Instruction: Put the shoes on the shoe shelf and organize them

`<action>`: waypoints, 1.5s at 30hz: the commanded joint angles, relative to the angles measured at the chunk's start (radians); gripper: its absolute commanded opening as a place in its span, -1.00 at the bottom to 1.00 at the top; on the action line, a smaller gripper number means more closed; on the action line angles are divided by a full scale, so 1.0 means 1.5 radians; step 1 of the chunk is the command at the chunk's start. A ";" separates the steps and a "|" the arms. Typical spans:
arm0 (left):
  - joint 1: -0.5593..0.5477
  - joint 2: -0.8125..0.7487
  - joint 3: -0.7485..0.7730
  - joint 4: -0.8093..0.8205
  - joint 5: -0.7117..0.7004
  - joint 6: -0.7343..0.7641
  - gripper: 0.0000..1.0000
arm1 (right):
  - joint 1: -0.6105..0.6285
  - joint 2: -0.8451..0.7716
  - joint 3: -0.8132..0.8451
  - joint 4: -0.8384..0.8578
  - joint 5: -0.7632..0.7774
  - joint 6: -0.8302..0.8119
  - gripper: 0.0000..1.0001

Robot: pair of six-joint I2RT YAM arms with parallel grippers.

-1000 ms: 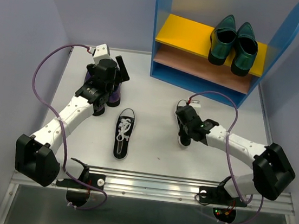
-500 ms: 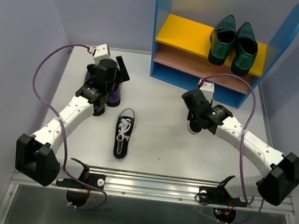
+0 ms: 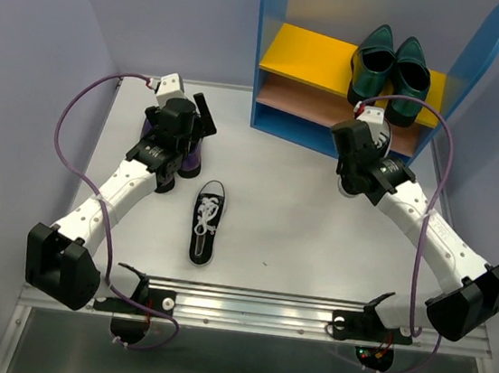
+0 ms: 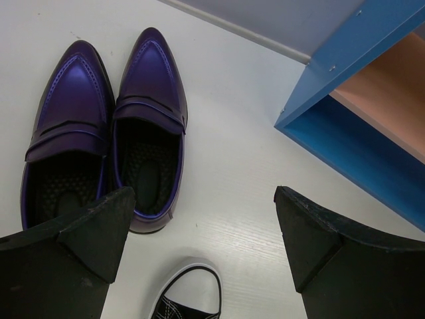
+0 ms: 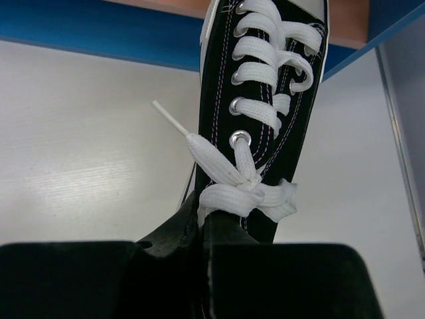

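so the right gripper (image 5: 202, 224) has its fingers pinched together on the black sneaker (image 5: 265, 100), gripping it at the back of the lace-up opening, right under the bow. in the wrist view that shoe runs straight out ahead of the fingers, with its toe up against the blue base (image 5: 99, 30) of the shoe shelf (image 3: 264, 52) and a strip of the tan middle board (image 5: 345, 20) just past the toe. the sole is hanging well above the table (image 3: 275, 199). the left gripper (image 4: 202, 206) is wide open with nothing between its fingers (image 4: 99, 229). it hangs over the purple shoes (image 4: 149, 100), which sit side by side and touching, toes pointing away from the gripper, mostly ahead of its left finger. the lower corner of the shelf is off ahead of its right finger, apart from the purple pair. the other black sneaker (image 3: 206, 227) lies flat on the table behind that gripper, on the arm-base side, and only its toe pokes into the bottom of the left wrist view between the fingers. the green loafers (image 3: 374, 65) are on the yellow upper board (image 3: 307, 53), paired up at its right end, above and just beyond the right gripper.
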 commanded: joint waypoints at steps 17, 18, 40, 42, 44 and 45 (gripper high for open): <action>0.001 -0.015 0.003 0.023 -0.004 0.010 0.97 | -0.183 0.080 0.086 0.180 -0.140 -0.275 -0.99; 0.001 -0.013 0.005 0.022 -0.003 0.010 0.97 | -0.183 0.082 0.083 0.200 -0.147 -0.284 -0.99; 0.001 -0.016 0.002 0.018 -0.004 0.008 0.97 | -0.264 0.163 0.030 0.427 -0.137 -0.423 -0.99; 0.001 -0.017 0.003 0.017 -0.004 0.010 0.97 | -0.272 0.170 0.032 0.433 -0.138 -0.422 -0.99; 0.000 -0.017 0.005 0.016 -0.003 0.010 0.97 | -0.278 0.182 0.040 0.438 -0.141 -0.422 -0.99; 0.001 -0.017 0.007 0.017 -0.002 0.011 0.97 | -0.278 0.185 0.043 0.441 -0.144 -0.422 -0.99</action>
